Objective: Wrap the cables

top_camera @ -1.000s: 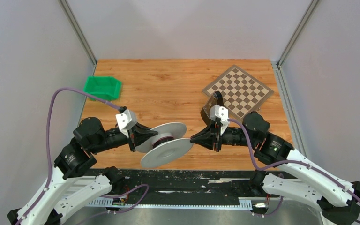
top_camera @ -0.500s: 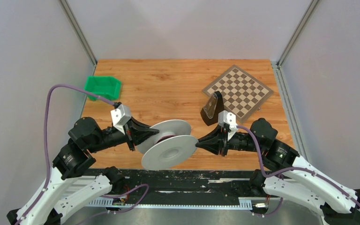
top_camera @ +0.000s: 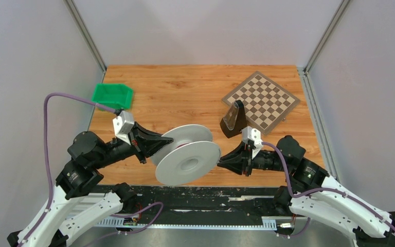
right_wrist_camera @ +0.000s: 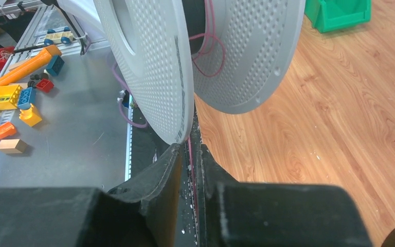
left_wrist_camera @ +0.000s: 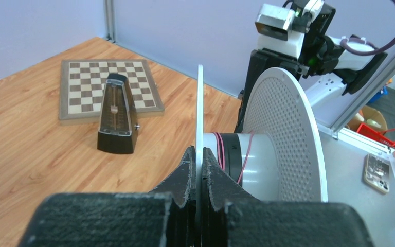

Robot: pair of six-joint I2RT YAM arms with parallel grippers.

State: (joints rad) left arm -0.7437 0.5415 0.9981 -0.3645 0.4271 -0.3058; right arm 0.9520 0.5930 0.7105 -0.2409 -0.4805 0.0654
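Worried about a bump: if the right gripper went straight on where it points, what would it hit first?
The grey spool: the right gripper, slightly open around the reddish wire, points at the rim of the spool's nearer flange, just ahead of it in the wrist view. Contact looks near-immediate, though depth is unclear.

Wooden table (top_camera: 185,98): green bin (top_camera: 113,96) far-left, chessboard (top_camera: 261,100) far-right, black metronome (top_camera: 233,121) upright just beside chessboard.

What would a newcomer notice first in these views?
The big grey spool held aloft front and centre, the left gripper clamped on one flange. The right gripper is slightly open around a thin reddish wire at the other flange's rim. Behind stand a metronome and chessboard, right; a green bin, left.
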